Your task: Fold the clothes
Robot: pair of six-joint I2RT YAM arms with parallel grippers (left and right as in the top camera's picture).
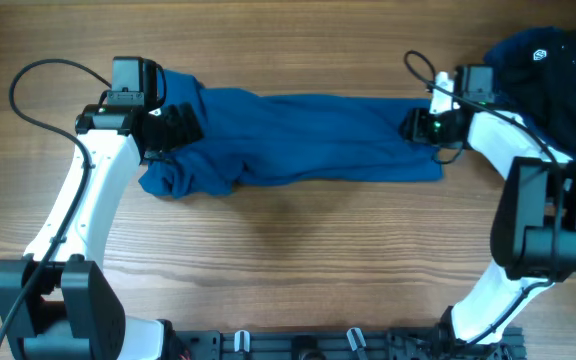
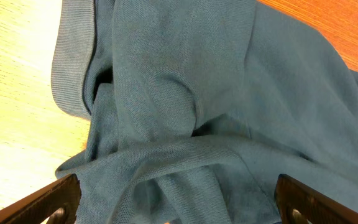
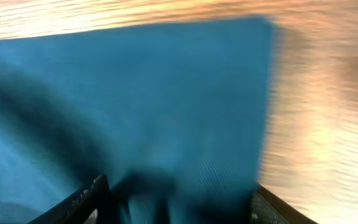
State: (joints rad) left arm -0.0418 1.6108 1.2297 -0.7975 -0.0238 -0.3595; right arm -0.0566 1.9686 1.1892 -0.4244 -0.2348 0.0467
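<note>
The clothes, a medium-blue shirt (image 1: 308, 135), lie stretched left to right across the wooden table. The left end is bunched into folds (image 2: 185, 93). My left gripper (image 1: 173, 125) hovers over that bunched end, open wide, its fingers (image 2: 48, 202) standing either side of the folds with cloth below the gap (image 2: 179, 199). My right gripper (image 1: 413, 125) is at the shirt's right end. In the blurred right wrist view its jaws stand apart (image 3: 179, 193) with the blue fabric (image 3: 154, 93) between them, near the straight right hem.
A dark garment with a white logo (image 1: 553, 70) is heaped at the back right corner, just behind the right arm. Bare wooden table (image 1: 288, 250) lies in front of the shirt. A black cable (image 1: 28, 90) loops at the back left.
</note>
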